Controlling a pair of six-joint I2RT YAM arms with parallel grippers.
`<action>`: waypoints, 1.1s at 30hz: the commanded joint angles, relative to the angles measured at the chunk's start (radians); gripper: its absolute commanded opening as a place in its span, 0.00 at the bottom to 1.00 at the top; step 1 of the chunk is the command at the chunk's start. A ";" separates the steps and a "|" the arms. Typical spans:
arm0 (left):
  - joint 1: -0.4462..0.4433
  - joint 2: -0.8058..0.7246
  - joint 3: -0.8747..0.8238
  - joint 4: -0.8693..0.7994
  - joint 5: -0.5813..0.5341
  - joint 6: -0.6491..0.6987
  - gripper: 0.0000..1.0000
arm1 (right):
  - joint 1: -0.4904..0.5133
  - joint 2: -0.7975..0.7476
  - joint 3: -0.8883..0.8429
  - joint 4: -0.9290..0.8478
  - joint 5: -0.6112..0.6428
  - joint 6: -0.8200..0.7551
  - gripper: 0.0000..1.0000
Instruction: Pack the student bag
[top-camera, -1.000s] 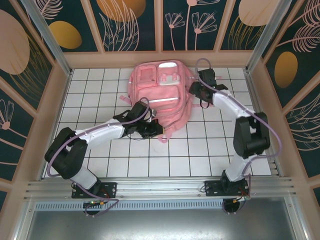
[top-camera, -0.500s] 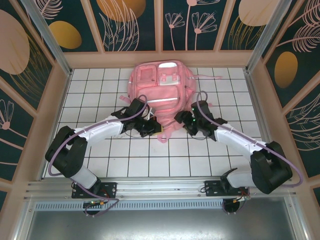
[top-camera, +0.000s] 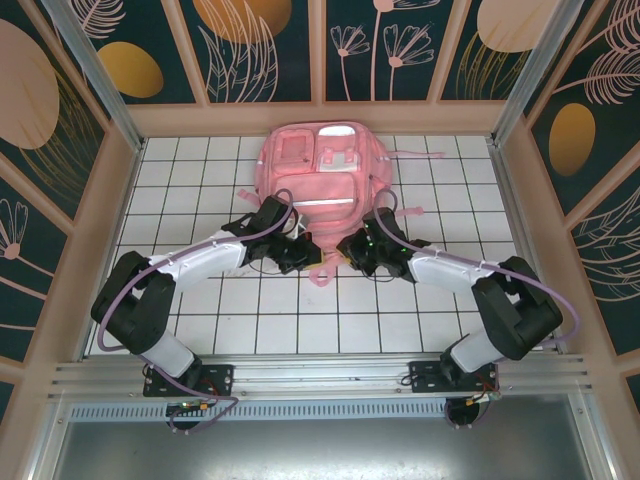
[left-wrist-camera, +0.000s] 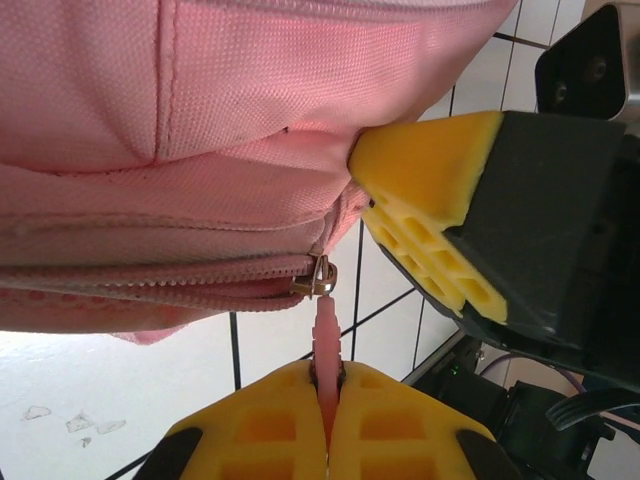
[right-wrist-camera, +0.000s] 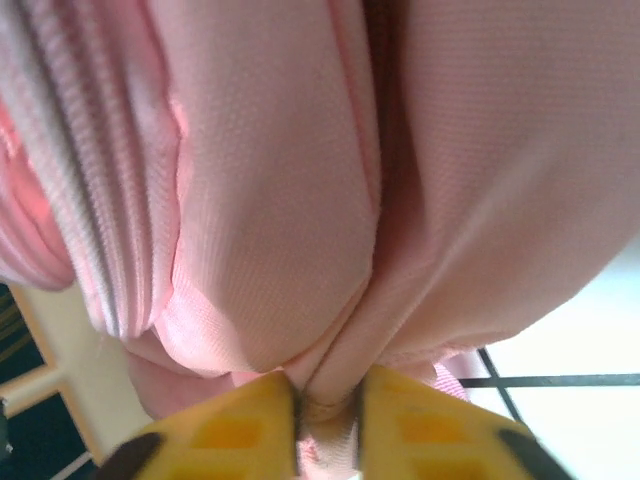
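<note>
The student bag, a big pink backpack, lies flat at the back middle of the tiled table. At its near edge, my left gripper is shut on the pink zipper pull, which hangs from the metal slider of an open zipper. The left gripper has its yellow pads pressed together round the pull. My right gripper is at the same near edge, just right of the left one. In the right wrist view the right gripper pinches a fold of the student bag's fabric.
Wooden walls close in the white tiled table on three sides. A metal rail runs along the near edge. A pink strap trails right of the bag.
My right arm swung from the bag's far right side round to its near edge and shut on a fold of fabric. The left gripper stayed shut on the zipper pull.
</note>
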 joint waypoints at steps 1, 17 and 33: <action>-0.006 -0.018 0.006 0.018 0.068 0.001 0.00 | 0.010 0.030 -0.003 -0.006 0.062 -0.008 0.00; 0.015 -0.005 0.040 -0.179 -0.060 0.156 0.00 | -0.065 -0.107 0.006 -0.247 0.309 -0.143 0.00; 0.021 -0.018 -0.022 -0.289 -0.106 0.229 0.00 | -0.148 -0.155 0.060 -0.339 0.381 -0.227 0.00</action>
